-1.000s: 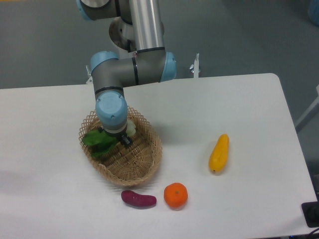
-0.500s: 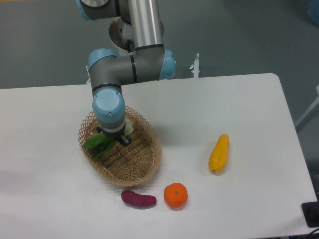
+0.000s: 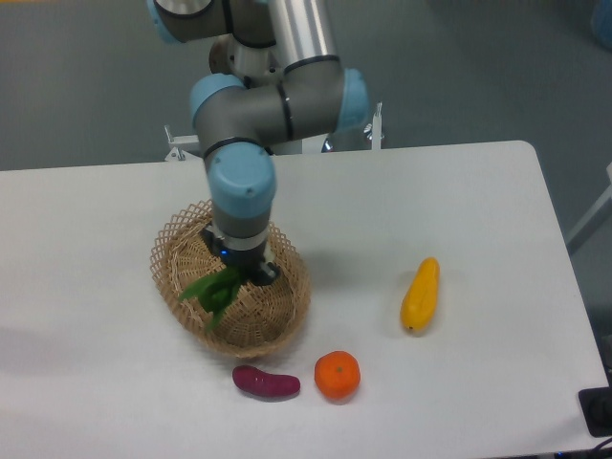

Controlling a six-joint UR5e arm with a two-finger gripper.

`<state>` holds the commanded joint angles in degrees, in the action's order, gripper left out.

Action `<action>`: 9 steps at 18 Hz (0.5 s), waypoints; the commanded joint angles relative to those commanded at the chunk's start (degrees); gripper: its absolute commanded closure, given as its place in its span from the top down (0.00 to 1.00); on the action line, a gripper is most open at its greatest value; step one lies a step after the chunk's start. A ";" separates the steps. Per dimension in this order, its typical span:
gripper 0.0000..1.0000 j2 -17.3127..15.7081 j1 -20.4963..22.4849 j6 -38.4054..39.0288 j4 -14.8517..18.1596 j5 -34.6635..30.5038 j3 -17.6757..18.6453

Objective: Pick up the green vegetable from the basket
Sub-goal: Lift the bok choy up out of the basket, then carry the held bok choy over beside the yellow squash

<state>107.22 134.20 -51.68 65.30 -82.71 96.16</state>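
The bok choy [image 3: 216,290] hangs over the middle of the wicker basket [image 3: 174,251], its dark green leaves drooping down and to the left toward the woven floor, while its pale stalk end is hidden under the arm's wrist. The tool [image 3: 241,274] sits directly above those leaves and appears clenched on the bok choy, though the fingers themselves are mostly covered by the light blue wrist joint and only dark parts show at the left and right. Whether the leaves touch the basket floor cannot be told. The basket, a tan oval with an open lattice rim, rests on the white counter [image 3: 459,191]. Just beyond the basket's near edge lies a purple sweet potato [image 3: 266,382], and beside that, further right of the basket, sits an orange [image 3: 337,375]. Well to the right of the basket, apart from everything else, a yellow oblong vegetable [image 3: 420,294] lies on the counter. The grey and blue UR5e arm [image 3: 277,91] rises from behind the basket. No brand marks, labels or writing can be read anywhere.
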 joint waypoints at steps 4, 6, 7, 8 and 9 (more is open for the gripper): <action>0.11 2.10 5.10 -0.18 0.00 0.09 -4.83; 0.11 3.95 6.60 -0.09 0.09 0.00 -7.47; 0.11 4.65 7.21 -0.09 0.09 -0.09 -8.35; 0.11 5.53 7.83 -0.09 0.09 -0.17 -9.23; 0.11 6.24 8.62 -0.18 0.09 -0.35 -10.02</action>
<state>113.46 142.81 -51.85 65.39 -83.05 86.14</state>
